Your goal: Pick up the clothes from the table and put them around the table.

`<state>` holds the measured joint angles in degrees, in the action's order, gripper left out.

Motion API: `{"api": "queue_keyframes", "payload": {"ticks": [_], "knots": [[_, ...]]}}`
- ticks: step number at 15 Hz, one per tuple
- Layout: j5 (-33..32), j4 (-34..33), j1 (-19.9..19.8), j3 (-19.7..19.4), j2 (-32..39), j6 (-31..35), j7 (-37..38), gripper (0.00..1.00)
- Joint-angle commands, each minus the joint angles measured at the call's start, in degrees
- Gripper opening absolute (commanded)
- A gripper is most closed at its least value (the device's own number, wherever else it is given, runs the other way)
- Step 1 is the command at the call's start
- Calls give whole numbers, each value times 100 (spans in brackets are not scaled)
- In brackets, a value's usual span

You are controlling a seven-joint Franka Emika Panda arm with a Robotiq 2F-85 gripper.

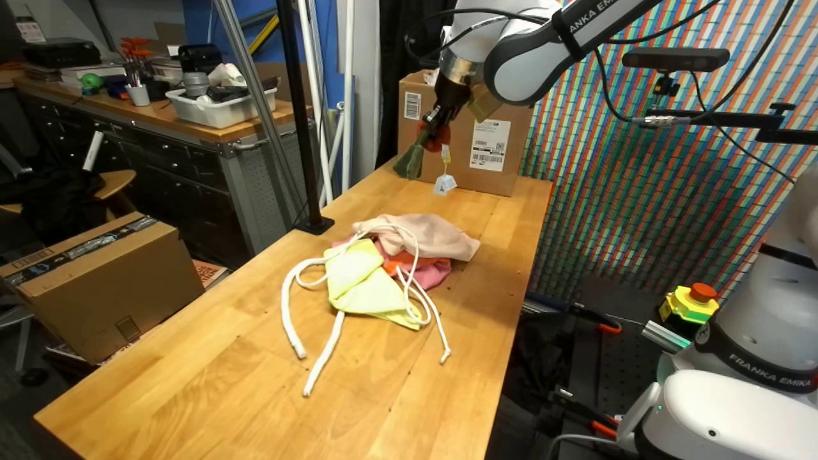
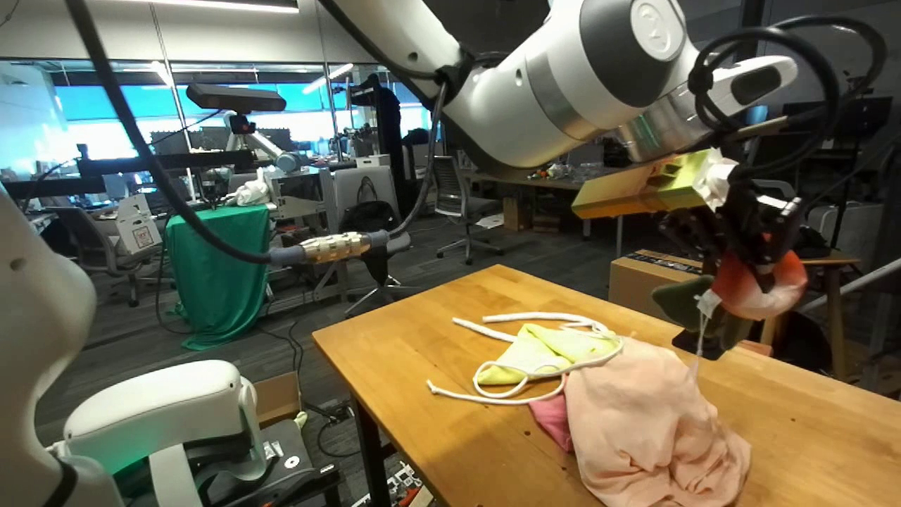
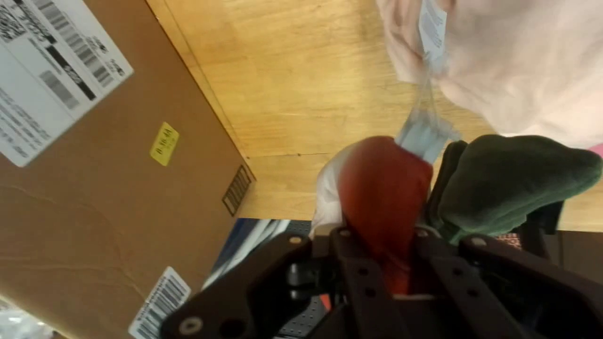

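Three cloths (image 1: pixel 367 281) lie bunched together on the wooden table (image 1: pixel 390 377), all lower than the gripper (image 3: pixel 384 235) and off to one side of it. Nearest to the gripper is the peach cloth (image 2: pixel 654 422), crumpled; partly under it, a bit farther out, comes the pink cloth (image 2: pixel 552 419); farthest from the gripper is the folded yellow cloth (image 2: pixel 542 346). White rope (image 2: pixel 528 317) (thick in some stretches, thinner in others) loops over the yellow cloth, its ends trailing onto the wood on the side away from the gripper. The fingers (image 3: pixel 347 254) are pinching a soft toy (image 3: pixel 381 183), red and white with green leaves (image 3: pixel 513 183), its red middle squeezed between them. The toy hangs in the air above the table, and a white tag (image 1: pixel 445 185) dangles below the gripper on a thread. In an exterior view, a cardboard box (image 1: pixel 460 137) with a printed label stands just behind the gripper, and in the wrist view it shows beside the fingers.
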<state>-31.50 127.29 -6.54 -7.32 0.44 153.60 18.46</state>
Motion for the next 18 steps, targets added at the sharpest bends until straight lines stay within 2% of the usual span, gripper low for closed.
{"api": "queue_keyframes", "payload": {"ticks": [1, 7, 11, 18], "knots": [[-487, -479, -172, -195, 302, -232, 778, 4], [-1696, -1250, -138, -629, 950, -818, 2576, 4], [-2426, -1672, -69, -769, 1321, -1367, 3768, 4], [-2613, -2018, -89, -726, 1661, -2176, 4630, 4]]}}
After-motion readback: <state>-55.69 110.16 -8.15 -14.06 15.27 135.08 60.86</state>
